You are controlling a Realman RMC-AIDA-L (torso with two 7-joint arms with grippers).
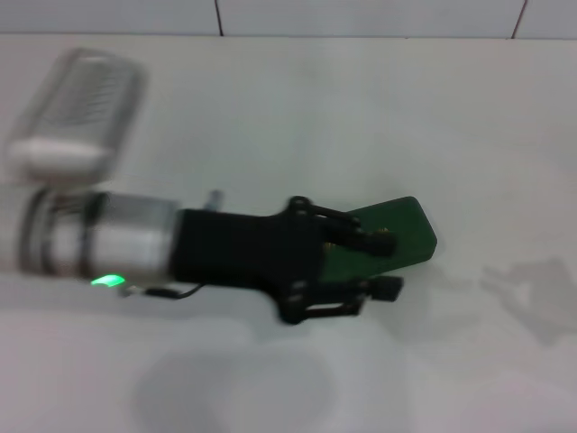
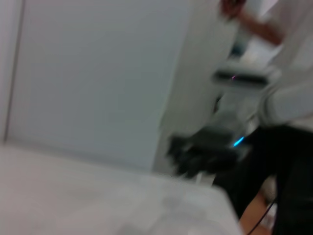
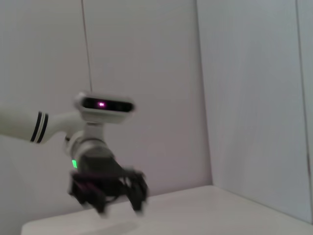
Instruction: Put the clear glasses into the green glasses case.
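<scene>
The green glasses case [image 1: 407, 236] lies on the white table, right of centre, seen as a flat dark green slab. My left gripper [image 1: 386, 266] reaches in from the left and hovers over the case's near-left end. Its black fingers are slightly open with nothing between them. The right wrist view shows the same left gripper [image 3: 117, 201] just above the table edge, fingers apart. A faint colourless outline further right looks like a gripper's shadow on the table. My right gripper [image 2: 198, 156] appears only in the left wrist view, off beside the table, as a dark blur.
The pale, ribbed, rounded shape at the far left is my left arm's wrist camera housing. A tiled wall runs behind the table [image 1: 270, 108]. A person [image 2: 283, 98] in white stands beyond the table's edge in the left wrist view.
</scene>
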